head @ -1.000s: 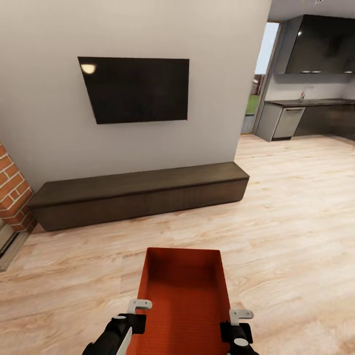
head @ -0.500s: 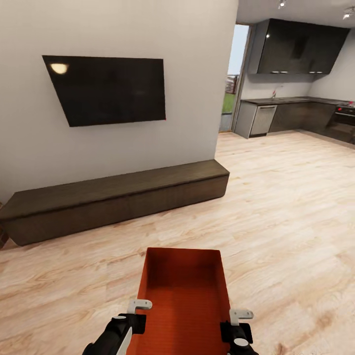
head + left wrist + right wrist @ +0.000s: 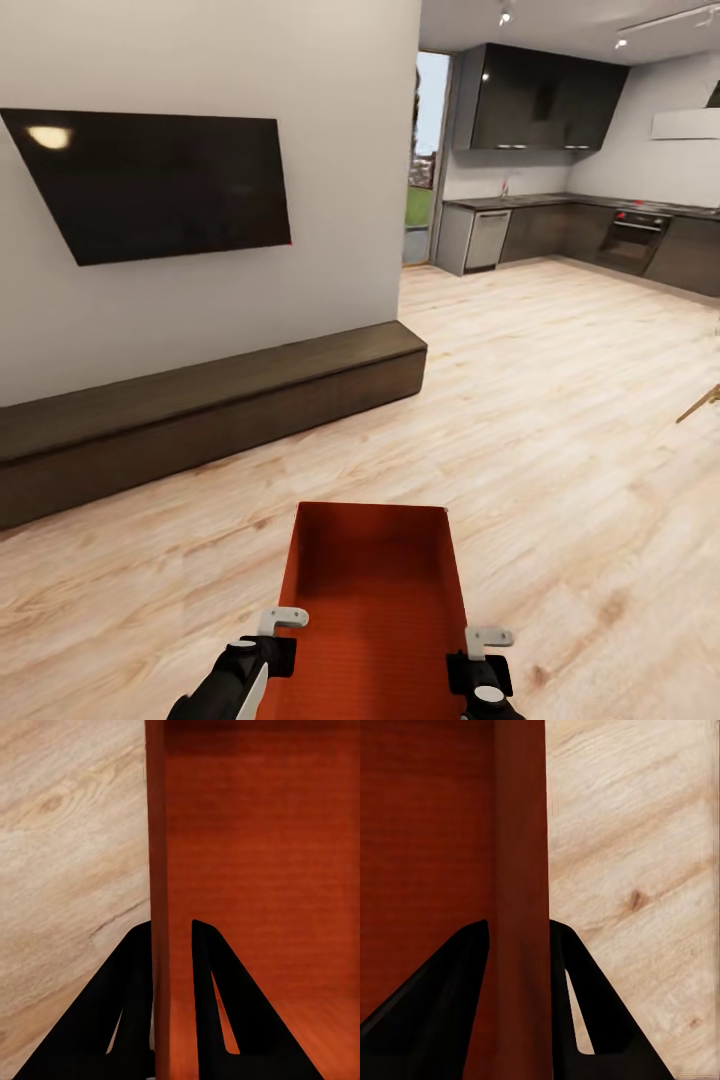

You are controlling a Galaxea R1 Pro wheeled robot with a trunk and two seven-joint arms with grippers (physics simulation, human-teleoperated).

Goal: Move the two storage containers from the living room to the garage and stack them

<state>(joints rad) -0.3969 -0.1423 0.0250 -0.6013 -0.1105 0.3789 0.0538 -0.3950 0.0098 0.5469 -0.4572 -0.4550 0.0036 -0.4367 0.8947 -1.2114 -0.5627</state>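
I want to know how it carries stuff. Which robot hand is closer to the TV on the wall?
Left. The left gripper clamps the red bin's wall on the side toward the TV; the right gripper clamps the opposite wall, on the side toward the kitchen.

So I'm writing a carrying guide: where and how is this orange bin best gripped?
By its two long side walls, from above. The bin is lidless with straight thin walls, so each pincer can straddle a rim: the left pincer pinches the left wall, the right pincer the right wall.
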